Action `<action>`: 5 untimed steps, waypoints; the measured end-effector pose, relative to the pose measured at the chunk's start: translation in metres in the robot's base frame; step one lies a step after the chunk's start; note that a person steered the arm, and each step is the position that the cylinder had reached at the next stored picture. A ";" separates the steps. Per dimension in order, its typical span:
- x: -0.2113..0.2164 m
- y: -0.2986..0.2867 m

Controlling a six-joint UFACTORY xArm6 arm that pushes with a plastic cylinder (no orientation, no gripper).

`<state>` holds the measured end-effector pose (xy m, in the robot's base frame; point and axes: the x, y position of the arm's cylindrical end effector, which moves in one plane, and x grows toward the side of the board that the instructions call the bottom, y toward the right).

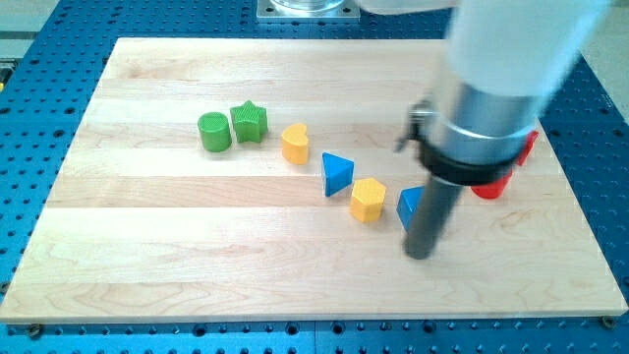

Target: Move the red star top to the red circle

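Two red blocks show at the view's right, both mostly hidden behind my arm. One red block (491, 186) peeks out below the arm's collar, the other red block (529, 147) at its right edge. I cannot tell which is the star and which the circle. My tip (420, 254) rests on the board below and left of the lower red block. It is just right of a blue block (407, 205), which the rod partly covers.
A green circle (213, 132) and a green star (249, 121) sit at the upper left. A yellow heart (295, 144), a blue triangle (337, 173) and a yellow hexagon (368, 200) run diagonally toward my tip. The wooden board (147, 256) lies on a blue perforated table.
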<state>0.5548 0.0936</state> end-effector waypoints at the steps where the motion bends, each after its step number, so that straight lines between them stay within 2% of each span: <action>1: -0.022 0.013; 2: -0.024 0.016; 3: 0.003 0.043; 4: -0.011 0.129; 5: -0.077 0.168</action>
<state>0.4782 0.2619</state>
